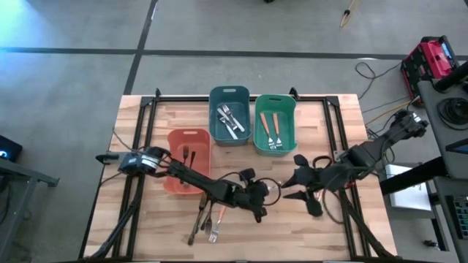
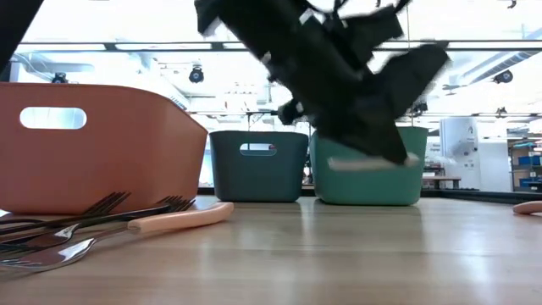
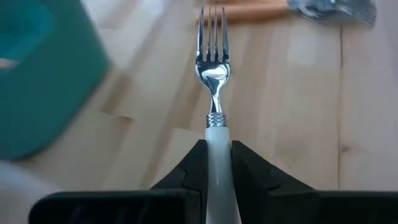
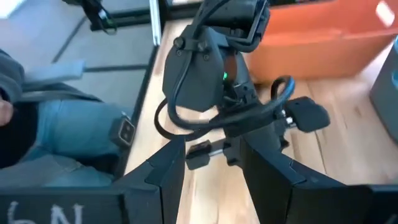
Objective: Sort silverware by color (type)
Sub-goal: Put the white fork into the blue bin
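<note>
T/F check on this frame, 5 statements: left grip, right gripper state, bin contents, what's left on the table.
1. The left gripper is shut on a fork with a pale handle. True.
2. The right gripper holds a spoon. False: its fingers stand open with nothing between them.
3. The green bin holds utensils with orange handles. True.
4. The salmon bin is empty. False: a dark fork lies in it.
5. No silverware remains loose on the table. False: a small pile lies near the front edge, in front of the salmon bin.
</note>
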You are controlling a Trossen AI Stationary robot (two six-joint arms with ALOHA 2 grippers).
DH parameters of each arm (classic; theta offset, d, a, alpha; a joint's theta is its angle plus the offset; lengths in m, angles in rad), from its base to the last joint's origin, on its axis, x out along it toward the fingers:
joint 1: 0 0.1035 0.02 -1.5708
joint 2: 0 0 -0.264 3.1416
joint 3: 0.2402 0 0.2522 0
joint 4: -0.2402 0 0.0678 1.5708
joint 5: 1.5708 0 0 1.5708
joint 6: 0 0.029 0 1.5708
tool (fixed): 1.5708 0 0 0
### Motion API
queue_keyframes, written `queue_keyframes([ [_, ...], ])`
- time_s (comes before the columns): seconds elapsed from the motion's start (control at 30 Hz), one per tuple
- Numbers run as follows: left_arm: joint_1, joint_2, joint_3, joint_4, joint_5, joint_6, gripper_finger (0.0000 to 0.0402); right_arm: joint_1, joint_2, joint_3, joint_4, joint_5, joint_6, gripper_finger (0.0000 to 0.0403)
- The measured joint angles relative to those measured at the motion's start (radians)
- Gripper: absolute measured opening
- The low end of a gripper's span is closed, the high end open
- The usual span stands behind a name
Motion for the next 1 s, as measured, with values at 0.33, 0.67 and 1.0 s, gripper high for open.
queue_keyframes([
  [0.33, 0.001, -0.22, -0.141, -0.086, -0.119, 0.006, 0.0032, -0.001, -0.061, 0.0, 0.121, 0.006, -0.176, 0.0144],
  [0.67, 0.049, -0.558, -0.397, -0.077, -0.253, 0.004, 0.0032, -0.009, -0.068, 0.0, 0.205, 0.116, -0.318, 0.0144],
  [1.0, 0.214, -0.775, -0.523, -0.039, -0.255, -0.035, 0.0032, -0.122, -0.066, 0.0, 0.209, 0.188, -0.296, 0.0144],
])
